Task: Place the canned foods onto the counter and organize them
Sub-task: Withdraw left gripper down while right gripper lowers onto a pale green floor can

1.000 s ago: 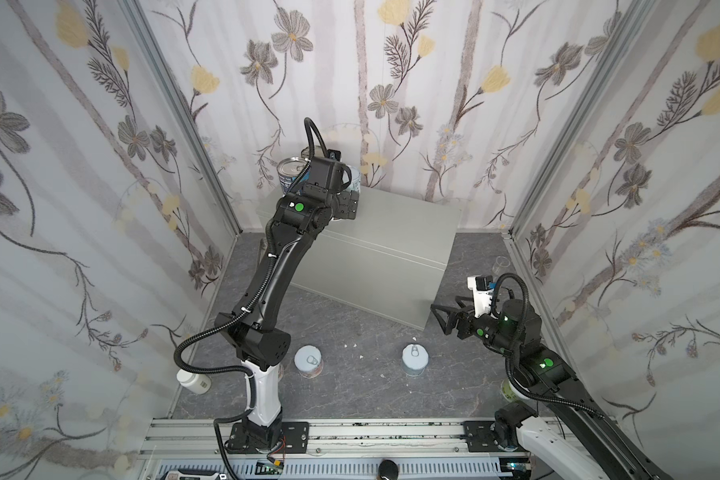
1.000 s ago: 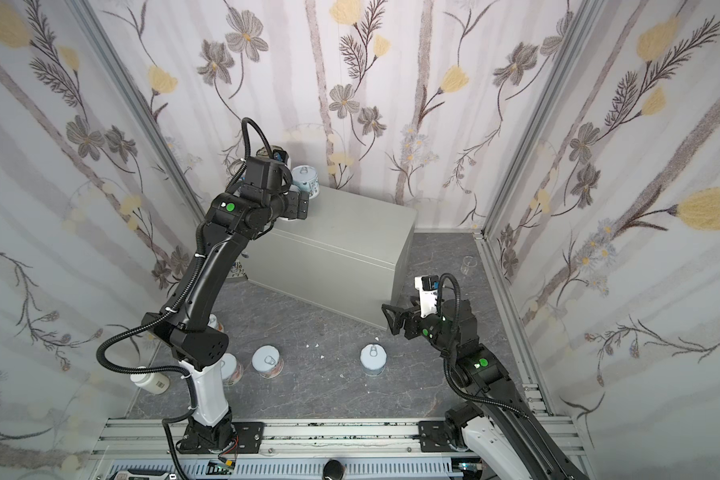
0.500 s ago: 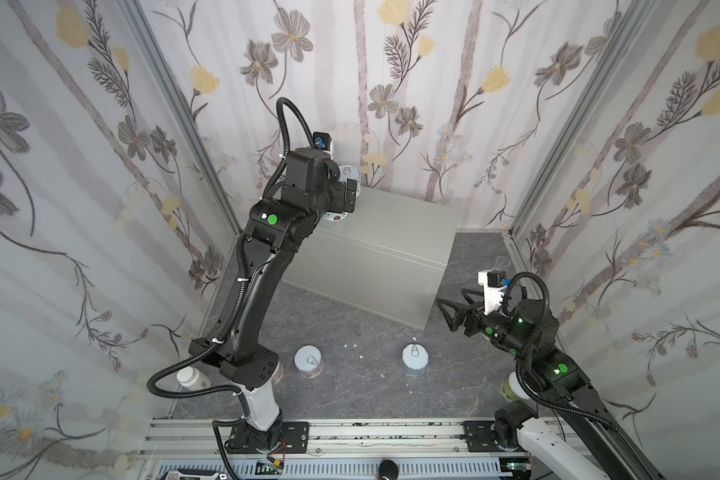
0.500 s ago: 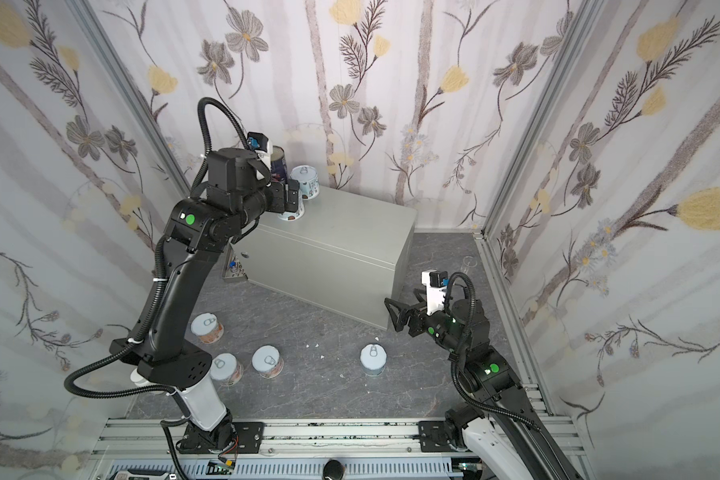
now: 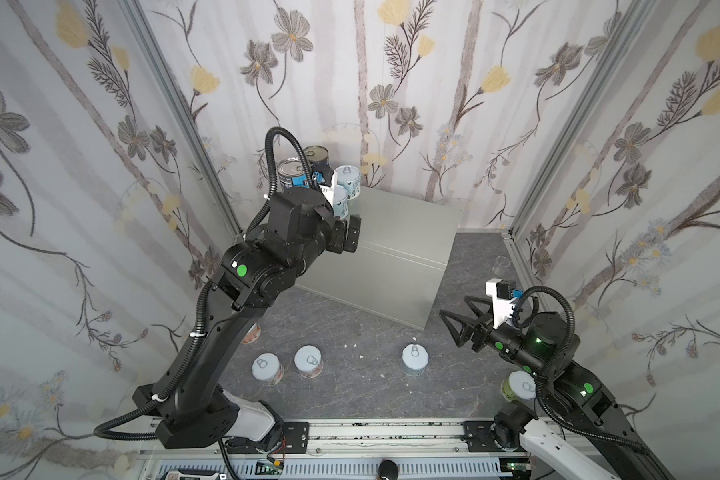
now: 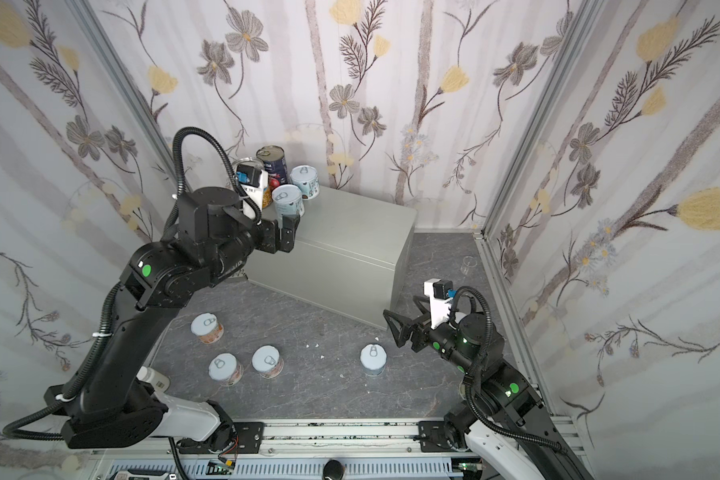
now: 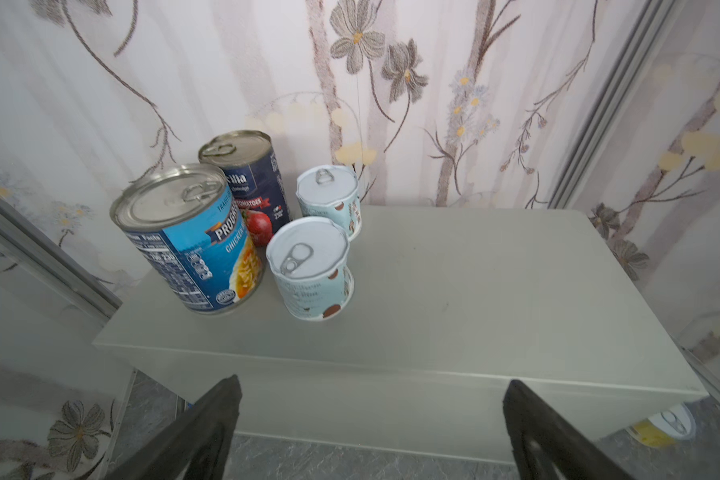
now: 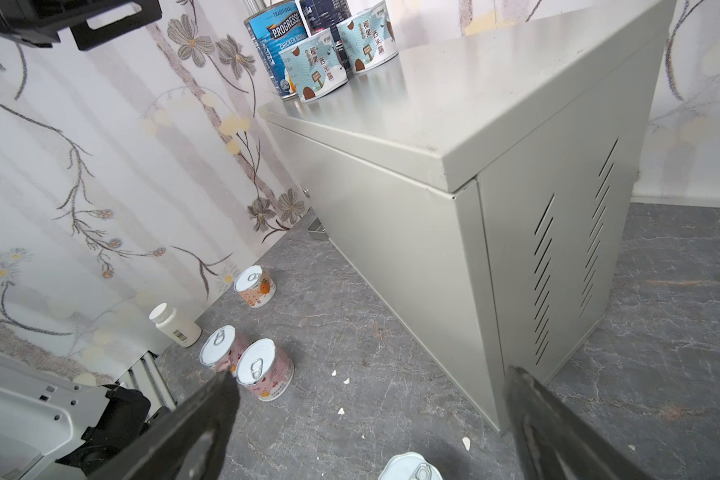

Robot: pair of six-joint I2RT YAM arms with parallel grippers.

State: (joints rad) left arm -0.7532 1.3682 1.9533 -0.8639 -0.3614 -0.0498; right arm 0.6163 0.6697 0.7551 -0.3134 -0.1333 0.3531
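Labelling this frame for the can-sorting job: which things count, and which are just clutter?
Job: counter; on it, blue tall can, navy tall can, two pale-blue short cans; six short cans on the floor.
Lying about: white bottle, small clear cup, white crumbs.

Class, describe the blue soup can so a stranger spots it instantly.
Start at the grey metal cabinet by the floral wall; four cans cluster at its left end in both top views. The Progresso soup can is tall with a bright blue label, unlike the navy tomato can and two short pale cans.
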